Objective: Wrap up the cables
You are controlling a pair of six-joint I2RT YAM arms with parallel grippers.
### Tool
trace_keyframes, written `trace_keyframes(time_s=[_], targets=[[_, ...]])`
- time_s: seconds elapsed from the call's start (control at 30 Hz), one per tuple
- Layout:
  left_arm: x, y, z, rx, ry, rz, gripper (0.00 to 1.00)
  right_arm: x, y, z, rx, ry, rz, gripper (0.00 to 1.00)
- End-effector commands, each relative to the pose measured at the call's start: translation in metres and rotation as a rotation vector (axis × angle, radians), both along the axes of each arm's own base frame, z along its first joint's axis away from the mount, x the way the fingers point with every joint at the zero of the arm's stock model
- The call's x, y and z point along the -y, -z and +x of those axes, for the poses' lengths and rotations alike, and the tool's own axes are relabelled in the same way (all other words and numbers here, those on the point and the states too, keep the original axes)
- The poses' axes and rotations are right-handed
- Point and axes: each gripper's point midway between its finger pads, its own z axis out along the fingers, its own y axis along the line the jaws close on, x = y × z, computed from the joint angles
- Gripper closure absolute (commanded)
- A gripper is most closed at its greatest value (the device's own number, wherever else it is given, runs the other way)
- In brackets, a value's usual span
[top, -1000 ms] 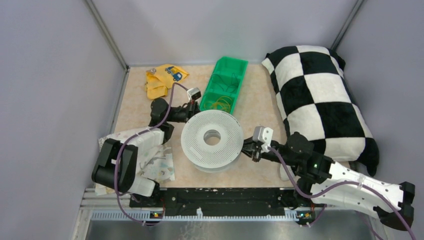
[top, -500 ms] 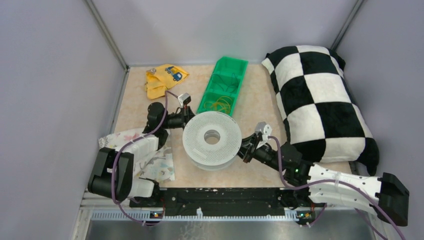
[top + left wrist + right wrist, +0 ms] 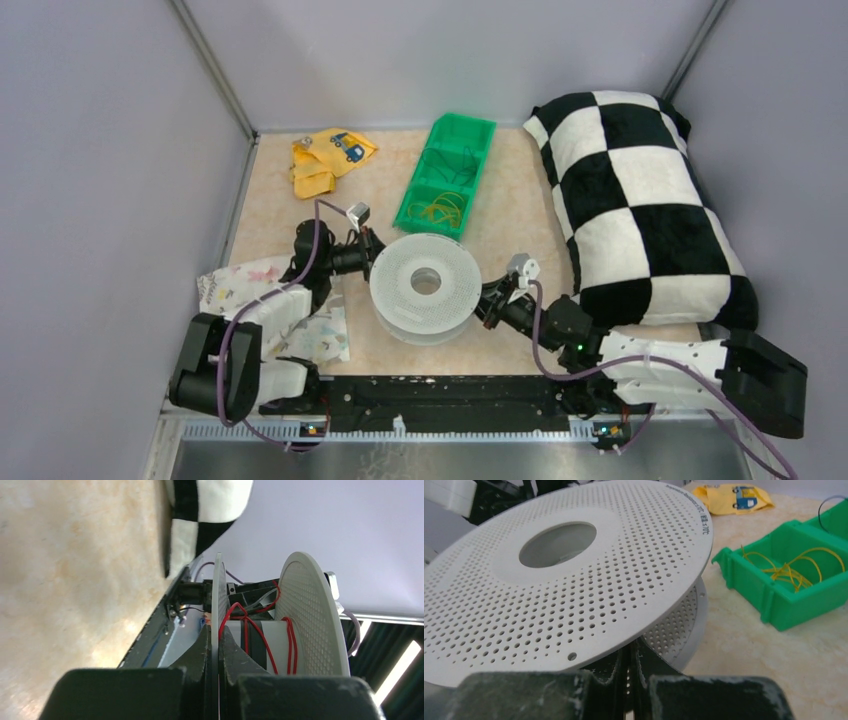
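While checkered pillow (image 3: 640, 200) fills the table's 2 o'clock side, grey perforated spool (image 3: 425, 285) sits mid-table, hub hole up. Left gripper (image 3: 215, 645) is pinched tight on a flange edge at the spool's 10 o'clock. Right gripper (image 3: 629, 670) is closed at the rim at 4 o'clock. Thin dark red wire (image 3: 290, 640) loops loosely round the spool's core.

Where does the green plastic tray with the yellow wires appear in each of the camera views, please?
Top external: the green plastic tray is in the upper middle, just beyond the grey perforated round spool.
Left wrist: not in it.
Right wrist: the tray is at the right edge, beside the spool.
Shared landmark: the spool, seen in all three views.
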Motion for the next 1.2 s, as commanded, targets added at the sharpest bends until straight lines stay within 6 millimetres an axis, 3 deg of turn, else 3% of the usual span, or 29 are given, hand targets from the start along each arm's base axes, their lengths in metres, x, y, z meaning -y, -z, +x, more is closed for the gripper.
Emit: trace_keyframes(time_s=[0.0, 0.13, 0.3, 0.6, 0.93, 1.17], targets=[[-0.023, 0.019, 0.047, 0.185, -0.333, 0.122, 1.00, -0.005, 0.020, -0.025, 0.003, -0.107, 0.029, 1.00], [-0.035, 0.035, 0.049, 0.243, -0.416, 0.199, 1.00, -0.015, 0.040, -0.024, -0.038, -0.122, 0.041, 1.00], [-0.038, 0.051, 0.049, 0.255, -0.414, 0.246, 1.00, -0.041, 0.041, -0.027, -0.045, -0.185, 0.101, 1.00], [-0.050, 0.092, 0.047, 0.306, -0.427, 0.374, 1.00, -0.054, 0.057, -0.022, -0.055, -0.187, 0.072, 1.00], [-0.060, 0.106, 0.057, 0.388, -0.467, 0.455, 1.00, -0.068, 0.086, -0.004, -0.031, -0.131, 0.018, 1.00], [-0.056, 0.115, 0.059, 0.352, -0.401, 0.491, 0.72, -0.075, 0.092, 0.004, -0.031, -0.107, 0.005, 1.00]])
